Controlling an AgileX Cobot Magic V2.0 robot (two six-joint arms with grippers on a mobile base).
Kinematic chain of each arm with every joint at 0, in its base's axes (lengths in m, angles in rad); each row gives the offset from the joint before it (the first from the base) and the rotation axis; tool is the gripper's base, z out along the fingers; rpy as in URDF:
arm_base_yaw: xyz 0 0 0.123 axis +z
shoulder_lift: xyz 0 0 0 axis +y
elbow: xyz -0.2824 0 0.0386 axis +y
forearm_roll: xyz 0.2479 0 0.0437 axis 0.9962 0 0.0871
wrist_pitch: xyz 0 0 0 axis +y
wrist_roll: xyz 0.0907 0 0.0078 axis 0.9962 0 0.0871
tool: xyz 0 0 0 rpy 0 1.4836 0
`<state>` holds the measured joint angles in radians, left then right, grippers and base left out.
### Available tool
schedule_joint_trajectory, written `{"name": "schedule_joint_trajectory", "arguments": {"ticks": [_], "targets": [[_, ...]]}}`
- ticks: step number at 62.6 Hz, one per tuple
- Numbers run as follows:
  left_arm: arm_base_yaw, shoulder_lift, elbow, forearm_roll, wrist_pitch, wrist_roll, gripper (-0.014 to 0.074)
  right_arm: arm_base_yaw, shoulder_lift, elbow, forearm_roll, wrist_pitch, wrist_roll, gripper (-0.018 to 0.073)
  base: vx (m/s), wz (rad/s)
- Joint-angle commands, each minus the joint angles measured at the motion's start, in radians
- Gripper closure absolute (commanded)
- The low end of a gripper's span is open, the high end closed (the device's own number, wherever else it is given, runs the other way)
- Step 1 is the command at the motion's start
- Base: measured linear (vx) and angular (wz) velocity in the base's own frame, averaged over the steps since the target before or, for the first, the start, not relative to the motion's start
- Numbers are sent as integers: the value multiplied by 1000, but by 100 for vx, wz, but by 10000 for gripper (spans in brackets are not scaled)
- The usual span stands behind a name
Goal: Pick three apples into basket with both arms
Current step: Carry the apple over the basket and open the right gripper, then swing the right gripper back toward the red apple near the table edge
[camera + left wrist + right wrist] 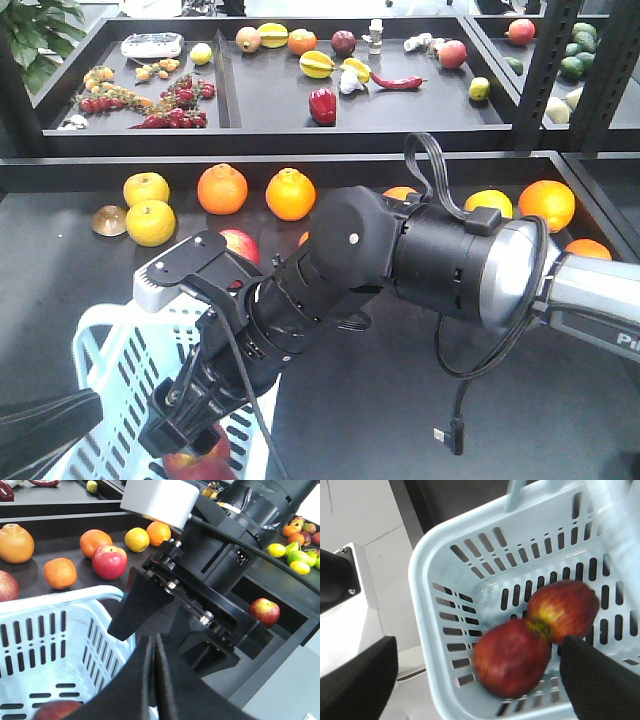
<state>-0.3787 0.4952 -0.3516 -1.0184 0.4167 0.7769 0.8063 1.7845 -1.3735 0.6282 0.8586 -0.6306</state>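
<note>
Two dark red apples lie in the pale blue basket [470, 545]. One apple [512, 657] is blurred and sits between the spread fingers of my right gripper [479, 645], which is open and above it. The other apple [565, 607] touches it from behind. In the front view the right gripper [190, 425] hangs over the basket [110, 360] with the apples [200, 465] just under it. My left gripper [153, 642] is shut on nothing beside the basket rim [60, 597], and a bit of one apple [55, 711] shows at the basket's bottom.
The black shelf [60, 260] behind the basket carries oranges [222, 189], yellow fruit [149, 222] and a brighter red apple [240, 243]. Two more red apples [109, 561] [264, 611] lie on the shelf. The right arm [420, 255] spans the scene. Upper trays [400, 105] hold mixed produce.
</note>
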Motion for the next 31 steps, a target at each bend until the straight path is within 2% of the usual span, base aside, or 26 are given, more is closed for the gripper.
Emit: {"name": "schedule_joint_trajectory", "arguments": {"ticks": [1, 10, 16, 25, 31], "targets": [[0, 4, -24, -33, -38, -2, 602, -2, -45, -26, 35, -25, -5, -46, 0, 0], [0, 4, -24, -33, -38, -2, 602, -2, -45, -26, 38, 16, 7, 18, 0, 0], [0, 4, -24, -34, -37, -2, 602, -5, -45, -26, 34, 67, 45, 95, 0, 0], [0, 4, -24, -34, -37, -2, 602, -15, -55, -26, 22, 143, 80, 283, 0, 0], [0, 4, -24, -42, -37, -2, 602, -23, -75, -26, -8, 176, 119, 451, 0, 0]]}}
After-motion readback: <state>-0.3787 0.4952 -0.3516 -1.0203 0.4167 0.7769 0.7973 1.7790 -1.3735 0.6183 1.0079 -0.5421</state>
